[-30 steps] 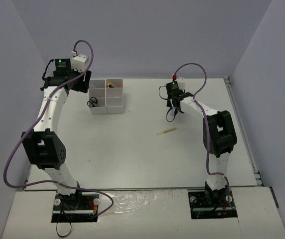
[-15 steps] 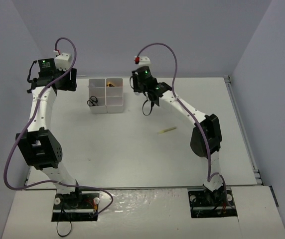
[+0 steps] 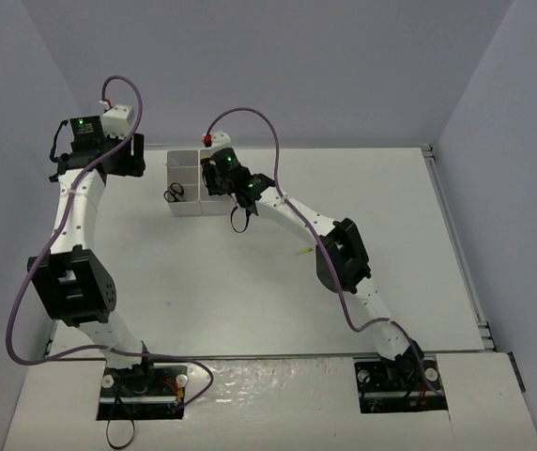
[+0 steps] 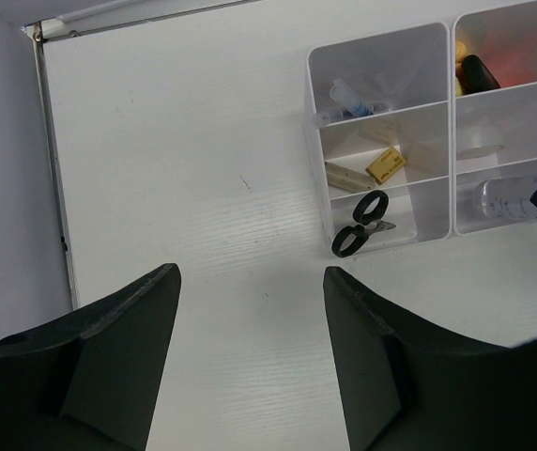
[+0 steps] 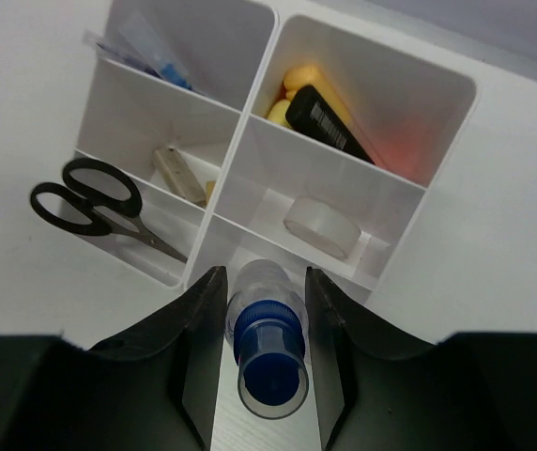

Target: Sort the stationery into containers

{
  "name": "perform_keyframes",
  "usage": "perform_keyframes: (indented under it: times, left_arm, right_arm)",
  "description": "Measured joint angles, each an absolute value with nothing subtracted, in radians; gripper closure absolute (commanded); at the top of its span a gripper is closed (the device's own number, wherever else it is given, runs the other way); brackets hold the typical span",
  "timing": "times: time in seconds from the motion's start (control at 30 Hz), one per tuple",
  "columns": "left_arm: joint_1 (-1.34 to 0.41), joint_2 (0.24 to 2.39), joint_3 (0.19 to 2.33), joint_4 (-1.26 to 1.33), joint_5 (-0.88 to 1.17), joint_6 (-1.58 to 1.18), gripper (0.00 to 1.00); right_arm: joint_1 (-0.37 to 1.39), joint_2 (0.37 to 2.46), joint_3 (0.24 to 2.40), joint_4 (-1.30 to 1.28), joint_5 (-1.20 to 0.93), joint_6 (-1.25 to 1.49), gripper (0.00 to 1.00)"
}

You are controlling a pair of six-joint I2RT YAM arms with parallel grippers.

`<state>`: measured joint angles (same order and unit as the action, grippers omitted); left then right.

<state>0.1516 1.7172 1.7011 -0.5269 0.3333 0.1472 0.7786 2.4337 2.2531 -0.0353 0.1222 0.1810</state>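
The right end effector [image 5: 264, 287] gripped a small clear blue-capped plastic bottle [image 5: 270, 362] above the near rim of the white six-compartment plastic block [image 5: 447, 80], at the counter's [image 3: 391, 216] 11 o'clock. Released there, it might clip the rim and tumble outside. The left end effector [image 4: 250, 310] hung open, empty.

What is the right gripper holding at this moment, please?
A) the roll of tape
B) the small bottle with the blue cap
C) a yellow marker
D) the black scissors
B: in the right wrist view the right gripper is closed on the bottle, while the scissors and the tape roll lie in compartments of the white organizer.
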Motion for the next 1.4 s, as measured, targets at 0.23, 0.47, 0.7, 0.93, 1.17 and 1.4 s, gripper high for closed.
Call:
perform_keyframes:
  times: [0.23,0.47,0.7,0.93,1.17,1.4]
  left_arm:
    - [0.158,1.713,1.688,-0.521,0.344,0.143,0.41]
    - [0.158,1.713,1.688,-0.518,0.348,0.142,0.41]
    - [0.159,1.713,1.688,-0.519,0.374,0.139,0.41]
    - [0.157,1.713,1.700,-0.538,0.425,0.120,0.41]
    - [-0.031,1.718,1.826,-0.624,0.366,0.203,0.41]
    - [-0.499,1.810,1.998,-0.679,0.345,0.340,0.36]
  right_arm:
    - [0.773,2.472,2.253,-0.018,0.127,0.181,0.97]
    - [0.773,2.472,2.233,0.012,0.125,0.184,0.36]
    - [0.773,2.438,2.143,0.019,0.121,0.178,0.32]
    - [0.767,2.119,1.951,0.006,0.131,0.166,0.29]
    - [0.584,1.567,1.648,0.013,0.144,0.256,0.29]
    - [0.214,1.297,1.306,-0.102,0.170,0.370,0.31]
